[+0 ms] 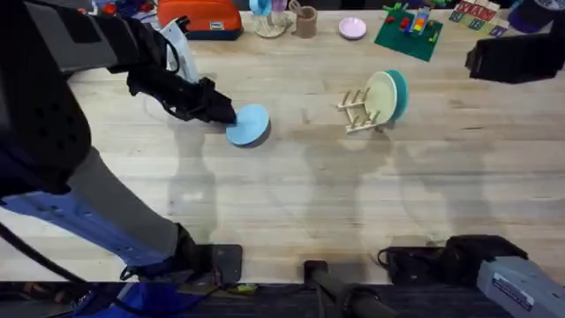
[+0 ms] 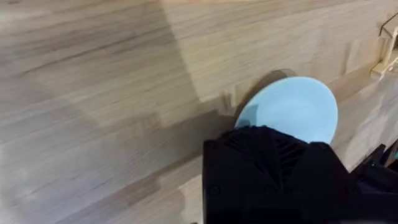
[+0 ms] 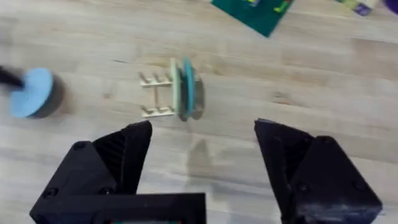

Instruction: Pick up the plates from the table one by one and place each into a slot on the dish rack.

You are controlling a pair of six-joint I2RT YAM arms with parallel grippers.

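A: From overhead, where does it stand?

B: The left gripper [image 1: 228, 113] is clamped on the edge of the light blue plate [image 1: 248, 124], which sits left of centre on the table [image 1: 282, 203], seemingly tipped up off the wood. The dish rack [image 1: 357, 110] is well to its right, with the cream plate [image 1: 381, 94] and the teal plate [image 1: 398, 94] upright in it, side by side.

A: So the count?

B: Three plates: two racked, one in hand. One rack. Two arms.

A: And the left wrist camera?

B: The black gripper body covers the near part of the blue plate [image 2: 292, 111]; the rest sticks out beyond it over the planks. A corner of the rack [image 2: 388, 53] shows at the edge.

A: How will that plate behave?

B: My guess is thin, stiff plastic: light, not breakable, but smooth, so it could swivel in a pinch. The rim is the place to grip it, leaving the far edge free to drop between the pegs.

A: The right wrist view?

B: The right gripper [image 3: 203, 152] hangs above the table with its fingers spread wide and nothing between them. Beyond it are the rack [image 3: 157, 94] with cream [image 3: 176, 87] and teal [image 3: 188, 88] standing, and the blue plate [image 3: 32, 92] off to one side.

A: Free slots?

B: Empty pegs show on the rack's blue-plate side.
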